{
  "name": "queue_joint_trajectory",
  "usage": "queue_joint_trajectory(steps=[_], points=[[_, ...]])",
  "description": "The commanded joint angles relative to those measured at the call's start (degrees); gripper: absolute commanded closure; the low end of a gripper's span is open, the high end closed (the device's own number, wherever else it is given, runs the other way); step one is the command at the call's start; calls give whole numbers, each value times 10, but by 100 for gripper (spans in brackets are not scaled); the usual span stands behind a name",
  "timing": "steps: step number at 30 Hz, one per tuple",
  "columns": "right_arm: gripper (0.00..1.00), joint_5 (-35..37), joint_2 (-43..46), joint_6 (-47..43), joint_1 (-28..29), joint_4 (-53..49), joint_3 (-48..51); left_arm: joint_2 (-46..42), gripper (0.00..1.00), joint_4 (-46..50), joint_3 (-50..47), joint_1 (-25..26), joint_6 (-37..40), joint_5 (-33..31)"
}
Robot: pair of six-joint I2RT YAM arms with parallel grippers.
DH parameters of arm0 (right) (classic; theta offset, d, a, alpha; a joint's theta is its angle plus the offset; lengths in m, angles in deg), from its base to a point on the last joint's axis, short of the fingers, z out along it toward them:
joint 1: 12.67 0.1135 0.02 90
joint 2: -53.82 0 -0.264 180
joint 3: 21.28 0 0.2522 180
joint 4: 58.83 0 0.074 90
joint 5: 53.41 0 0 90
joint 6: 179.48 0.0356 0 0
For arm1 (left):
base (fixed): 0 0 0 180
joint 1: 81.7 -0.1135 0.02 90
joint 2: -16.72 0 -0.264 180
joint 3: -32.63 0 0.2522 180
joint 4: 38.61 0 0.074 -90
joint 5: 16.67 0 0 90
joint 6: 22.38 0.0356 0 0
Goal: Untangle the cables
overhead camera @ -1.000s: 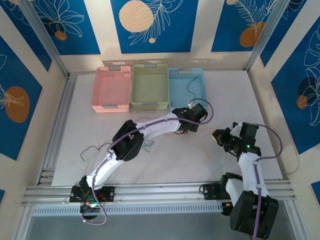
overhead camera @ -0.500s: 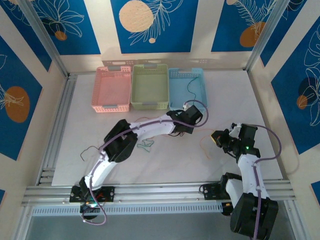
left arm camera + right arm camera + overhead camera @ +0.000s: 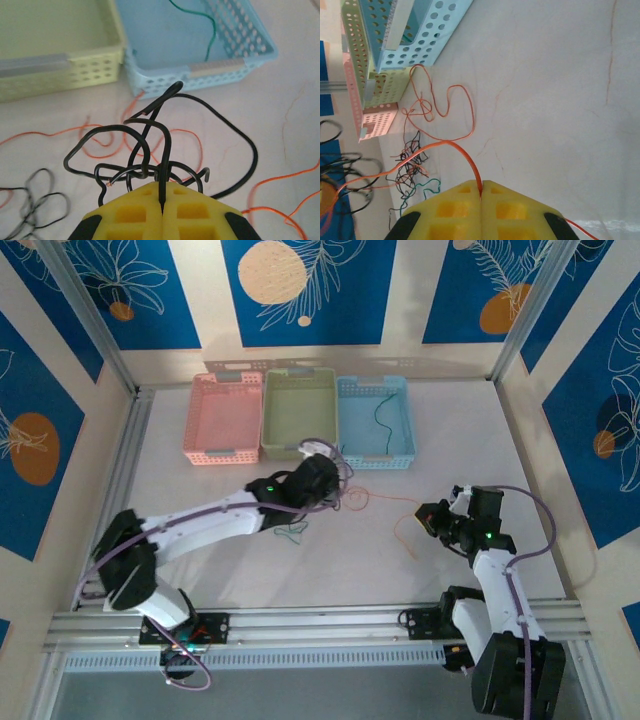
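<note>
My left claw [image 3: 162, 209] has just clenched on the black cable [image 3: 254, 155] and drawn back from the blue basket [image 3: 235, 30] to mid-desk, so the tangle should start opening. My right claw [image 3: 481, 194] grips the orange cable [image 3: 445, 142], strung nine-to-three between us. The black loop stands toward twelve o'clock, at the basket.
</note>
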Motion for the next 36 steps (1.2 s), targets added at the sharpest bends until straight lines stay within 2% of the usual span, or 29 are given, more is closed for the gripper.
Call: queue_joint_trajectory(steps=[1, 10, 13, 15, 18, 21, 25, 29, 36], points=[[100, 32, 4, -11, 8, -16, 9, -87, 100, -2, -39, -47, -17, 16], [100, 89, 4, -11, 52, -17, 8, -336, 100, 120, -100, -143, 33, -43], [100, 95, 3, -11, 56, -17, 8, -397, 100, 144, -111, -151, 48, -85], [100, 95, 3, -11, 58, -16, 7, -425, 100, 135, -127, -152, 56, -90], [100, 92, 4, -14, 63, -16, 6, -440, 100, 104, -149, -153, 64, -40], [100, 83, 13, -15, 66, -13, 8, -453, 100, 30, -191, -153, 66, 51], [100, 43, 24, -13, 79, 6, 13, -449, 100, -40, -231, -153, 66, 132], [100, 12, 44, -19, 122, 13, 10, -425, 100, -80, -259, -153, 63, 175], [99, 15, 82, -42, 201, -16, -23, -383, 100, -154, -307, -153, 55, 184]])
